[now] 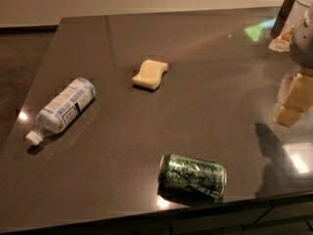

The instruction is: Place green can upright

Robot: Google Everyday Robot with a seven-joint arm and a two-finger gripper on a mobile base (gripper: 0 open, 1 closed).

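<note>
The green can point(192, 176) lies on its side on the dark glossy table point(195, 111), close to the front edge and a little right of the middle. It is dark green with a pale patterned print, and its long axis runs left to right. My gripper point(302, 31) shows as a grey and tan shape at the far right edge, partly cut off. It is above the table's right side, far from the can and apart from it.
A clear plastic bottle point(63, 109) with a white-blue label lies on its side at the left, its cap toward the front left. A pale yellow sponge point(150, 74) lies in the middle. The table's front edge runs just below the can. The arm's shadow point(274, 155) falls at the right.
</note>
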